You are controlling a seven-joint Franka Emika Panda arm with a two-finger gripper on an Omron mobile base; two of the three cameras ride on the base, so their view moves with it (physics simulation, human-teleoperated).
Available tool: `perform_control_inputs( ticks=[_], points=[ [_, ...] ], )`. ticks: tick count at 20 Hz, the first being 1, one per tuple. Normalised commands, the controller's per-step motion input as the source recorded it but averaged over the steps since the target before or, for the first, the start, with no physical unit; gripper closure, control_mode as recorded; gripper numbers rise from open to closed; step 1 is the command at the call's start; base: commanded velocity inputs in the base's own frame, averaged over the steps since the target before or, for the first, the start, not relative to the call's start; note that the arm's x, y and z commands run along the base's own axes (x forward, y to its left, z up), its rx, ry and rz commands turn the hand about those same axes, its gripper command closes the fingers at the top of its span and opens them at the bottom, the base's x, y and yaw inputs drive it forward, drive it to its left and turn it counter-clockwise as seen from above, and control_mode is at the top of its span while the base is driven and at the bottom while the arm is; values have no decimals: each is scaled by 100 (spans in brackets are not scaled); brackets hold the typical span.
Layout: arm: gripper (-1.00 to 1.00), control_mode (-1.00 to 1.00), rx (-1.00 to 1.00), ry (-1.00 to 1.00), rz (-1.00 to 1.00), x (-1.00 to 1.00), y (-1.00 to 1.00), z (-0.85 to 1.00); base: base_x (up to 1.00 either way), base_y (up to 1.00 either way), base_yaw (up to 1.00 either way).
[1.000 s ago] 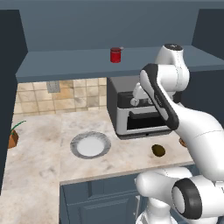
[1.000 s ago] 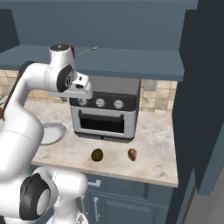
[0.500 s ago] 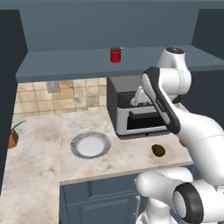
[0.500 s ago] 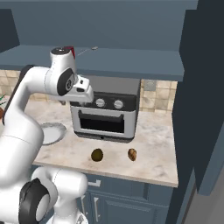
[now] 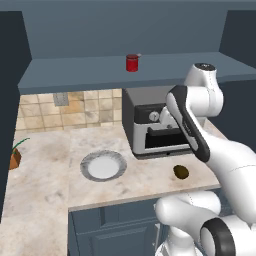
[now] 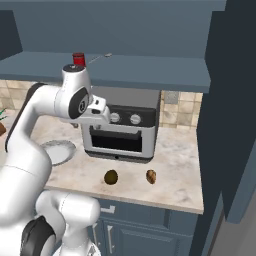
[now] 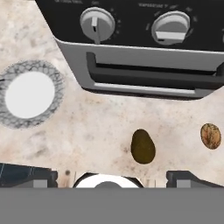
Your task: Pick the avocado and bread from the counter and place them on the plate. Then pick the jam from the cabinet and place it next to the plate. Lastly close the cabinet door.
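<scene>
Since 1 second ago the arm's elbow has dropped a little lower in front of the toaster oven (image 6: 121, 131), while everything on the counter (image 6: 176, 165) lies where it lay. Its claw (image 7: 111, 178) hangs above the counter with its 2 fingertips (image 7: 31, 175) spread wide, pinching nothing. Below it the avocado (image 7: 142, 146) lies on the marble, with the bread (image 7: 211, 135) well apart to one side. The plate (image 5: 103, 165) sits bare beside the oven. The red jam (image 5: 132, 63) stands up on the cabinet shelf (image 5: 85, 72).
</scene>
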Motion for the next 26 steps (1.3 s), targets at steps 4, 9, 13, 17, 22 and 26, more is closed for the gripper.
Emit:
perform_control_inputs(
  ticks=[4,9,13,17,22,26],
  points=[
    [-100,-100,-8,2,0,-8,-8,-35,0,0,0],
    [-100,-100,-3,1,0,-5,-2,-34,0,0,0],
    [-100,-100,-2,0,0,-6,-3,-34,0,0,0],
    [-100,-100,0,1,0,-6,-10,-31,0,0,0],
    [-100,-100,0,3,0,-1,-9,-28,0,0,0],
    [-100,-100,0,0,0,0,-9,-23,0,0,0]
  ],
)
